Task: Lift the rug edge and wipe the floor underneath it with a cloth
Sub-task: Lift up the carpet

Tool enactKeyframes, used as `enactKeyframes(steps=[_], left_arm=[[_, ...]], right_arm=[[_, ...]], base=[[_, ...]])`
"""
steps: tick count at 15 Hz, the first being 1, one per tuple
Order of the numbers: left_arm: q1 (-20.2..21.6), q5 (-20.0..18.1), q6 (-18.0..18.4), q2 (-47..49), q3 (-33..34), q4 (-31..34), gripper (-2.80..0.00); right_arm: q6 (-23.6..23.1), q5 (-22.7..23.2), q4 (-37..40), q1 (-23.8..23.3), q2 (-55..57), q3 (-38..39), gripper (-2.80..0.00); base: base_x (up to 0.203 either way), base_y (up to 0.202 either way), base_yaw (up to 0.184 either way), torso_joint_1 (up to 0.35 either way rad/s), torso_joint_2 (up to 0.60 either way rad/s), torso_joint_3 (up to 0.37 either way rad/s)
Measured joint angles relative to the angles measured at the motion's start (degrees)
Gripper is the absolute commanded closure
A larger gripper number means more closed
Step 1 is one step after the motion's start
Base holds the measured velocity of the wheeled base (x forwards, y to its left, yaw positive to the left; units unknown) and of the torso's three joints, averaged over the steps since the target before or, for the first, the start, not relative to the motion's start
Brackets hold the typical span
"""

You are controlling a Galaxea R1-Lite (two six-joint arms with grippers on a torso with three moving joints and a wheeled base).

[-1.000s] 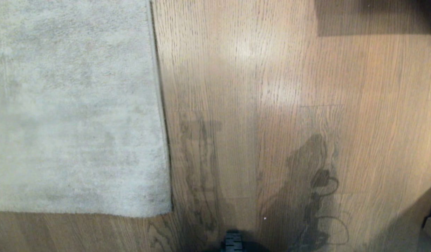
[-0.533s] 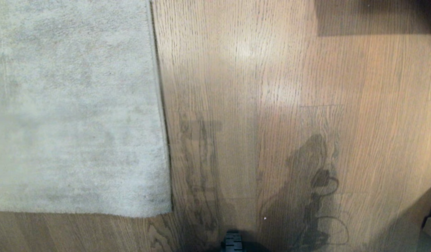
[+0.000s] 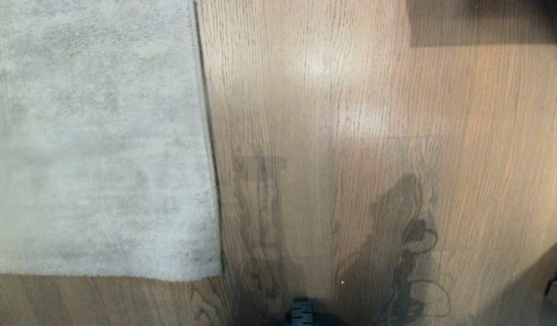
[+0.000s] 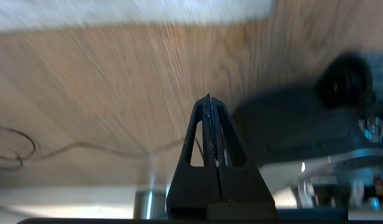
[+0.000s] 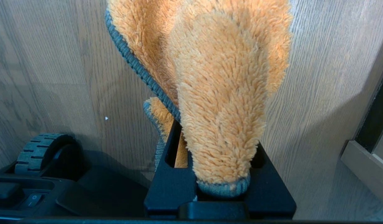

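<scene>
The head view looks steeply down on the floor (image 3: 351, 113) and the rug edge (image 3: 210, 158) from well above. Each wrist view looks out along its own fingers, low and close to the same planks. The left wrist view also catches the rug's pale border (image 4: 132, 12).

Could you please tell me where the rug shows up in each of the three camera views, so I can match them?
Head view: the rug fills the upper left, its corner near the bottom centre-left.
Left wrist view: a blurred pale band along the top edge, beyond the left gripper.
Right wrist view: not in it.
Shared landmark: the wood-grain floor.
</scene>
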Motion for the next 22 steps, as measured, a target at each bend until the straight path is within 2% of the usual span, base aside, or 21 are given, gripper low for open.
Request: enactKeyframes(steps=[5,10,17,22], left_arm=[[-7.2,0.0,0.0,12.0,0.0,0.0,0.00],[-10.6,0.1,0.0,18.6,0.1,-0.2,0.00],[-9.9,1.0,-0.7,19.8,0.8,-5.4,0.00],[-5.5,0.6,0.0,30.0,-10.7,-6.4,0.00]], right_arm=[[0.0,0.0,0.0,0.0,0.0,0.0,0.00],[0.0,0.0,0.0,0.0,0.0,0.0,0.00],[0.0,0.0,0.0,0.0,0.0,0.0,0.00],[0.0,0.0,0.0,0.0,0.0,0.0,0.00]], base=[[0.000,0.000,0.000,0.000,0.00,0.000],[0.000,0.000,0.000,0.000,0.00,0.000],[0.000,0.000,0.000,0.000,0.00,0.000],[0.000,0.000,0.000,0.000,0.00,0.000]])
